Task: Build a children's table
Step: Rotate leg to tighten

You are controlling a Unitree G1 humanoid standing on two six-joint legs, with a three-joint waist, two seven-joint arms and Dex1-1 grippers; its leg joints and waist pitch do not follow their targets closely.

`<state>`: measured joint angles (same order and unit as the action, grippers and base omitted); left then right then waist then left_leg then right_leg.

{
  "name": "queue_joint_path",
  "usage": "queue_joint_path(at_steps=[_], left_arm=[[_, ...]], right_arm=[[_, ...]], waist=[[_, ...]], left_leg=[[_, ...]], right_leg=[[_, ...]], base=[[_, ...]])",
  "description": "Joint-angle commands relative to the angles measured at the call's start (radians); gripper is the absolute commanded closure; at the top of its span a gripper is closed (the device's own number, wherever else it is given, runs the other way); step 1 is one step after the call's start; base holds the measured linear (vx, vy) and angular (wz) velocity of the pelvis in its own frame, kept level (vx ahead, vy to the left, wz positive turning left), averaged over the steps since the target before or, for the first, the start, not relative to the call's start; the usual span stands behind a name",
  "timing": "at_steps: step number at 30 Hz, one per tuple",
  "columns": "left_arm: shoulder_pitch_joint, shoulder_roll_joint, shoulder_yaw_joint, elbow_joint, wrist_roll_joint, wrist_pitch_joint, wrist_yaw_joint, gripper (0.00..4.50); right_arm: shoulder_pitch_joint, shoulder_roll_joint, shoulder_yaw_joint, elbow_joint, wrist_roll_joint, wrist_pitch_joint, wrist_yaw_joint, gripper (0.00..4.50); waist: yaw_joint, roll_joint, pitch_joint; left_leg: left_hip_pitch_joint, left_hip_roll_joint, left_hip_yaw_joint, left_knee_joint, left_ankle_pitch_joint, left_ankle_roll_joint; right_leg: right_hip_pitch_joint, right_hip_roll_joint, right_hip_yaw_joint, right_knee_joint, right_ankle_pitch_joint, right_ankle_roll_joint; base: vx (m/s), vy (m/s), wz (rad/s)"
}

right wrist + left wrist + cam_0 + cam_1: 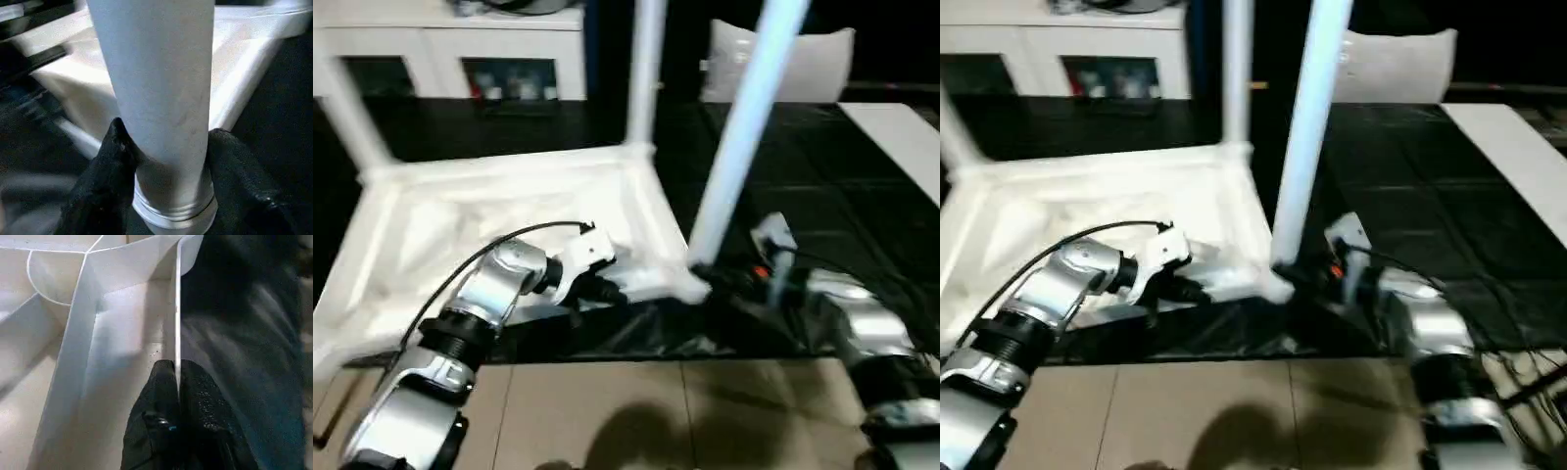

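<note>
The white table top (pixel 460 215) lies upside down on a black mat, ribbed underside up. Two white legs stand in its far corners, one at the left (pixel 347 108) and one at the right (pixel 644 69). My left gripper (pixel 607 291) is shut on the top's thin near rim (pixel 177 308), one finger on each side of it. A third leg (pixel 744 127) leans slightly over the near right corner socket (pixel 690 284). My right gripper (pixel 166 142) is shut on that leg's thick lower end, just above its ringed tip (pixel 176 213).
White glass-door cabinets (pixel 450 49) stand at the back and a white pillow (pixel 803 59) at the back right. A white panel (pixel 901 137) lies at the right. The black mat (pixel 822 176) ends at tan flooring (pixel 607 411) in front.
</note>
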<state>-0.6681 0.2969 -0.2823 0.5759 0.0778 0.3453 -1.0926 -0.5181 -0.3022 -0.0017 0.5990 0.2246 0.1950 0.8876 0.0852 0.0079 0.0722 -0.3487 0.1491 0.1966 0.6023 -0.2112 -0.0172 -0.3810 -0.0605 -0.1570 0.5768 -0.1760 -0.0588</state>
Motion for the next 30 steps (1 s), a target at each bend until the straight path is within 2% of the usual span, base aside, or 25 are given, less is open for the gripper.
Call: queue_joint_path(at_steps=[1, 3, 4, 5, 7, 8, 11, 13, 14, 17, 18, 19, 21, 22, 23, 24, 26, 29, 30], left_arm=[[-0.017, -0.098, -0.002, -0.064, -0.038, 0.045, 0.061, 4.5], [-0.023, -0.117, 0.012, -0.061, -0.038, 0.066, 0.105, 4.5], [-0.029, -0.141, 0.028, -0.06, -0.037, 0.088, 0.157, 4.5], [-0.033, -0.171, 0.047, -0.062, -0.035, 0.114, 0.222, 4.5], [-0.034, -0.192, 0.062, -0.064, -0.034, 0.129, 0.266, 4.5], [-0.034, -0.222, 0.084, -0.065, -0.044, 0.137, 0.308, 4.5], [-0.03, -0.24, 0.088, -0.08, -0.05, 0.144, 0.327, 4.5], [-0.019, -0.23, 0.057, -0.099, -0.021, 0.125, 0.318, 4.5], [-0.015, -0.222, 0.046, -0.103, -0.014, 0.116, 0.306, 4.5], [-0.008, -0.192, 0.023, -0.104, -0.003, 0.091, 0.279, 4.5], [-0.007, -0.186, 0.021, -0.105, -0.001, 0.09, 0.28, 4.5], [-0.004, -0.171, 0.016, -0.102, 0.002, 0.071, 0.265, 4.5], [-0.002, -0.14, 0.012, -0.089, 0.006, 0.034, 0.236, 4.5], [-0.002, -0.135, 0.012, -0.086, 0.007, 0.027, 0.231, 4.5], [-0.002, -0.118, 0.01, -0.077, 0.007, 0.01, 0.211, 4.5], [-0.002, -0.111, 0.008, -0.074, 0.008, 0.004, 0.202, 4.5], [-0.001, -0.074, -0.004, -0.063, 0.014, -0.03, 0.156, 4.5], [0.002, -0.043, -0.02, -0.058, 0.011, -0.082, 0.099, 4.5], [0.007, -0.015, -0.034, -0.06, -0.003, -0.121, 0.033, 4.5]], right_arm=[[-0.028, 0.082, 0.037, -0.035, -0.019, 0.096, -0.126, 2.59], [-0.032, 0.099, 0.026, -0.071, -0.019, 0.126, -0.176, 2.59], [-0.039, 0.125, 0.008, -0.093, -0.018, 0.145, -0.242, 2.59], [-0.048, 0.157, -0.012, -0.103, -0.026, 0.149, -0.325, 2.59], [-0.053, 0.175, -0.021, -0.098, -0.04, 0.136, -0.377, 2.6], [-0.044, 0.194, -0.023, -0.099, -0.062, 0.114, -0.434, 2.6], [-0.03, 0.207, -0.028, -0.105, -0.067, 0.089, -0.451, 2.6], [0.002, 0.201, -0.037, -0.148, -0.039, 0.091, -0.416, 1.9], [0.014, 0.192, -0.039, -0.169, -0.032, 0.097, -0.4, 1.9], [0.037, 0.146, -0.058, -0.217, -0.007, 0.112, -0.34, 1.68], [0.041, 0.135, -0.061, -0.225, -0.004, 0.109, -0.332, 1.55], [0.05, 0.107, -0.06, -0.242, 0.01, 0.113, -0.289, 1.45], [0.068, 0.044, -0.058, -0.274, 0.038, 0.118, -0.193, 1.25], [0.071, 0.034, -0.058, -0.278, 0.042, 0.119, -0.179, 1.15], [0.08, -0.003, -0.057, -0.289, 0.052, 0.119, -0.124, 1.08], [0.083, -0.019, -0.056, -0.292, 0.053, 0.117, -0.104, 1.0], [0.102, -0.093, -0.045, -0.305, 0.049, 0.087, -0.001, 0.81], [0.107, -0.137, -0.039, -0.298, 0.033, 0.052, 0.045, 0.57], [0.104, -0.173, -0.026, -0.284, 0.012, 0.014, 0.074, 0.48]], waist=[[0.004, -0.01, -0.056], [0.004, -0.007, -0.058], [0.004, -0.008, -0.058], [0.004, -0.005, -0.061], [0.007, -0.009, -0.066], [0.007, -0.015, -0.066], [0.01, -0.014, -0.064], [0.014, -0.011, -0.067], [0.016, -0.006, -0.068], [0.024, -0.003, -0.076], [0.025, -0.006, -0.077], [0.028, -0.003, -0.071], [0.029, -0.004, -0.068], [0.031, -0.007, -0.067], [0.029, -0.003, -0.066], [0.028, -0.004, -0.067], [0.03, -0.004, -0.068], [0.036, -0.003, -0.068], [0.038, -0.002, -0.07]], left_leg=[[0.009, 0.105, -0.059, -0.075, -0.151, 0.052], [0.008, 0.103, -0.058, -0.074, -0.142, 0.057], [0.007, 0.107, -0.057, -0.075, -0.123, 0.062], [0.007, 0.11, -0.057, -0.074, -0.105, 0.059], [0.004, 0.11, -0.057, -0.073, -0.072, 0.065], [0.0, 0.105, -0.052, -0.071, -0.053, 0.077], [-0.004, 0.098, -0.049, -0.07, -0.027, 0.113], [-0.005, 0.102, -0.052, -0.069, -0.002, 0.135], [-0.006, 0.104, -0.054, -0.068, 0.008, 0.142], [-0.006, 0.109, -0.057, -0.062, 0.046, 0.171], [-0.008, 0.109, -0.055, -0.06, 0.052, 0.178], [-0.012, 0.106, -0.054, -0.061, 0.039, 0.19], [-0.013, 0.101, -0.052, -0.06, 0.005, 0.187], [-0.016, 0.098, -0.051, -0.061, -0.015, 0.181], [-0.018, 0.096, -0.054, -0.062, -0.02, 0.179], [-0.016, 0.098, -0.053, -0.062, -0.024, 0.176], [-0.013, 0.098, -0.052, -0.06, -0.022, 0.175], [-0.012, 0.103, -0.054, -0.061, -0.017, 0.171], [-0.01, 0.104, -0.054, -0.06, -0.021, 0.169]], right_leg=[[0.046, -0.142, 0.086, -0.103, -0.446, -0.073], [0.047, -0.143, 0.088, -0.099, -0.413, -0.082], [0.045, -0.142, 0.094, -0.093, -0.371, -0.095], [0.045, -0.142, 0.095, -0.085, -0.324, -0.111], [0.048, -0.145, 0.096, -0.074, -0.261, -0.131], [0.049, -0.144, 0.098, -0.069, -0.219, -0.144], [0.053, -0.144, 0.097, -0.07, -0.197, -0.137], [0.052, -0.139, 0.095, -0.064, -0.173, -0.125], [0.053, -0.14, 0.095, -0.063, -0.157, -0.124], [0.05, -0.141, 0.095, -0.05, -0.078, -0.136], [0.05, -0.139, 0.095, -0.046, -0.06, -0.138], [0.048, -0.14, 0.093, -0.051, -0.067, -0.139], [0.05, -0.139, 0.091, -0.06, -0.113, -0.124], [0.056, -0.138, 0.09, -0.065, -0.153, -0.103], [0.054, -0.136, 0.087, -0.071, -0.186, -0.088], [0.054, -0.135, 0.087, -0.072, -0.194, -0.082], [0.051, -0.132, 0.087, -0.072, -0.198, -0.08], [0.048, -0.132, 0.088, -0.067, -0.193, -0.082], [0.047, -0.134, 0.087, -0.067, -0.191, -0.087]], base=[[0.0, 0.0, 0.0], [0.0, 0.0, 0.0], [0.0, 0.0, 0.0], [0.0, 0.0, 0.0], [0.0, 0.0, 0.0], [0.0, 0.0, 0.0], [0.0, 0.0, 0.0], [0.0, 0.0, 0.0], [0.0, 0.0, 0.0], [0.0, 0.0, 0.0], [0.0, 0.0, 0.0], [0.0, 0.0, 0.0], [0.0, 0.0, 0.0], [0.0, 0.0, 0.0], [0.0, 0.0, 0.0], [0.0, 0.0, 0.0], [0.0, 0.0, 0.0], [0.0, 0.0, 0.0], [0.0, 0.0, 0.0]])
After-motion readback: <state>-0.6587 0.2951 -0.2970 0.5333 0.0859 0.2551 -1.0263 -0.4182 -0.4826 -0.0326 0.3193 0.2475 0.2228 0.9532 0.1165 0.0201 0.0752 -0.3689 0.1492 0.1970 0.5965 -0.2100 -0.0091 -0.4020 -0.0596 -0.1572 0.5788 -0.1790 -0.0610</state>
